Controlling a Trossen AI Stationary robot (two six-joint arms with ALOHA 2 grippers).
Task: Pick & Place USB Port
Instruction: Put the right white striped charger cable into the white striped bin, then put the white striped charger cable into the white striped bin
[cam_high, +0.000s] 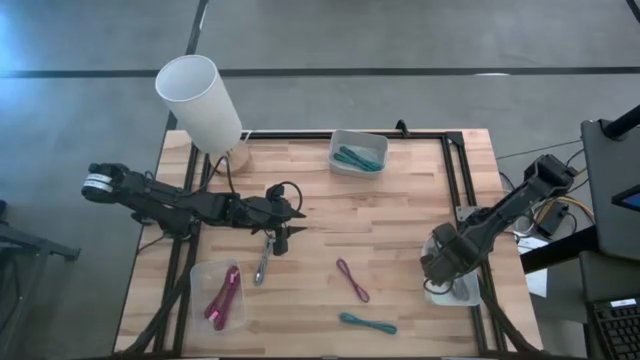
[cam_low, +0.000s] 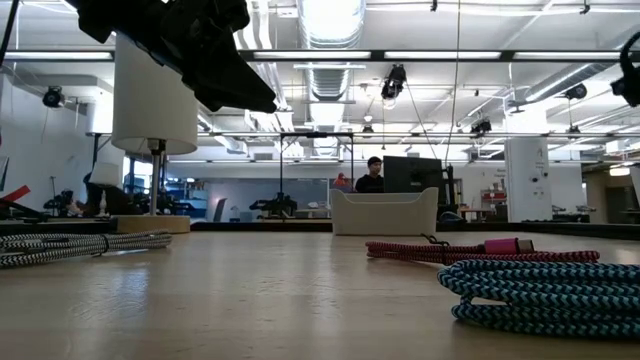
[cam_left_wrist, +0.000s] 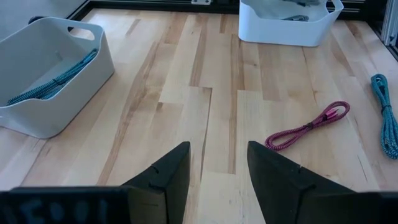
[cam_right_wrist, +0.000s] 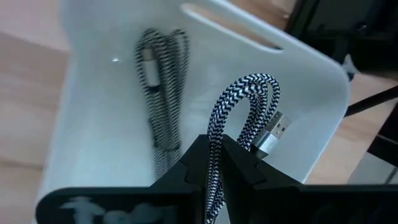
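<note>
The right gripper is seen with its jaws clamped on a black-and-white braided USB cable, whose loop and silver plug stand just beyond the fingertips. Directly past the jaws lies a white bin, in which a 2nd black-and-white cable is already laid along the floor. In the high view the right gripper is placed over this bin at the table's right edge.

The left gripper is held with its jaws apart and nothing between them, only bare wood of the table being shown in the gap. Ahead of the jaws and to one side a pink cable lies on the wood, with a teal cable further out. A bin with a teal cable inside sits well off to the other side, and another white bin stands far ahead. In the high view the left gripper is found just beside a grey braided cable, near a clear bin holding pink cables. A white lamp stands at the table's far-left corner
</note>
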